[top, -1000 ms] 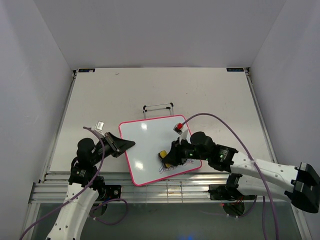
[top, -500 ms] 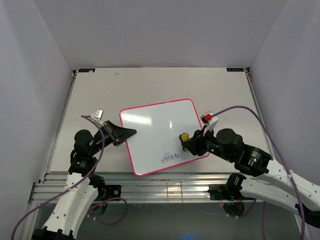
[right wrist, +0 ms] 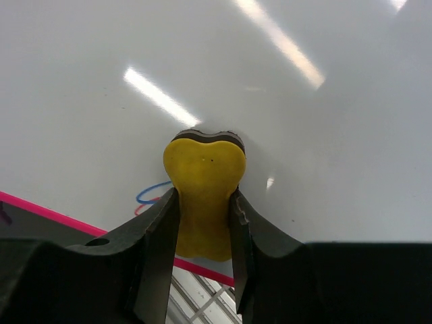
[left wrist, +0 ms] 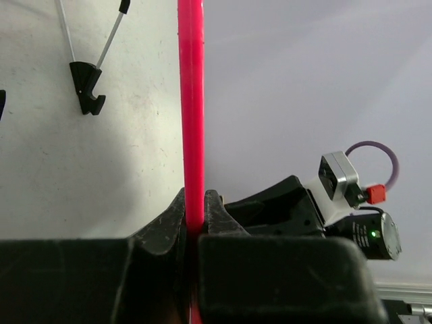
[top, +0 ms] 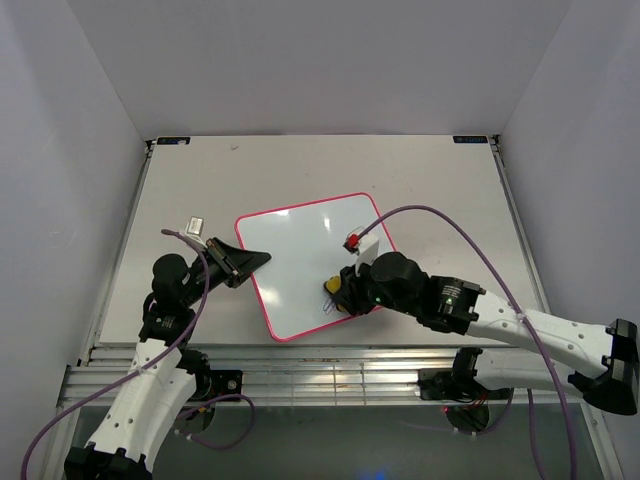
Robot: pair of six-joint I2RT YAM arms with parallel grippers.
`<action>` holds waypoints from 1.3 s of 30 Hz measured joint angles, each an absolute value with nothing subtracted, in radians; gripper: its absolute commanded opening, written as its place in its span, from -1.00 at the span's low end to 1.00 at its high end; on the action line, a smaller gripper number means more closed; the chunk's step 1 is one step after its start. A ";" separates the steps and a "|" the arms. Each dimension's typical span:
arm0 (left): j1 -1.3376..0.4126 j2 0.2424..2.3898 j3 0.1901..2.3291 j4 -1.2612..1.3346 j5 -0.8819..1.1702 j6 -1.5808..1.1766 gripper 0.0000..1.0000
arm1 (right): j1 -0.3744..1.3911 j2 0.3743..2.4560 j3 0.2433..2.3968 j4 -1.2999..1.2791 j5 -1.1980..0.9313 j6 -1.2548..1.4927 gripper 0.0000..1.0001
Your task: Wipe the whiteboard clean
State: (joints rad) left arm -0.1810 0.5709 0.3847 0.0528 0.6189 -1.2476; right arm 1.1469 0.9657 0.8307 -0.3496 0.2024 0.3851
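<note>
The whiteboard point(top: 295, 255), white with a thin pink-red frame, is lifted at an angle over the table's middle. My left gripper point(top: 252, 262) is shut on its left edge; in the left wrist view the red frame point(left wrist: 192, 101) runs straight between the jaws of the left gripper point(left wrist: 194, 206). My right gripper point(top: 340, 290) is shut on a yellow eraser point(top: 332, 287), pressed on the board near its front edge. In the right wrist view the eraser point(right wrist: 204, 172) sits in the right gripper point(right wrist: 204, 202), with a small blue-red scribble point(right wrist: 150, 196) just left of it.
A grey wire stand point(left wrist: 88, 94) with black feet lies on the table beneath the board, showing only in the left wrist view. The slatted metal rail point(top: 330, 362) runs along the table's near edge. White walls close in the left, right and back sides.
The right gripper swept the eraser from the board's right edge back left over the scribble, most of which is gone. The board turned and shifted in the left gripper's hold.
</note>
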 measured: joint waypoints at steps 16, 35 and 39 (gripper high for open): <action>-0.179 0.574 0.385 0.030 0.555 -1.231 -1.00 | 1.280 1.179 0.961 -0.274 0.287 0.477 -0.85; -0.179 0.548 0.388 -0.004 0.560 -1.231 -1.00 | 0.978 1.091 0.857 -0.328 0.222 0.491 -0.84; -0.179 0.548 0.388 -0.007 0.559 -1.220 -1.00 | 1.128 1.155 0.928 -0.334 0.234 0.509 -0.84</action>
State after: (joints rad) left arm -0.1787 0.5476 0.3882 -0.0074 0.5591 -1.2198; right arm 1.1278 1.1553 0.9279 -0.3344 0.2337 0.5091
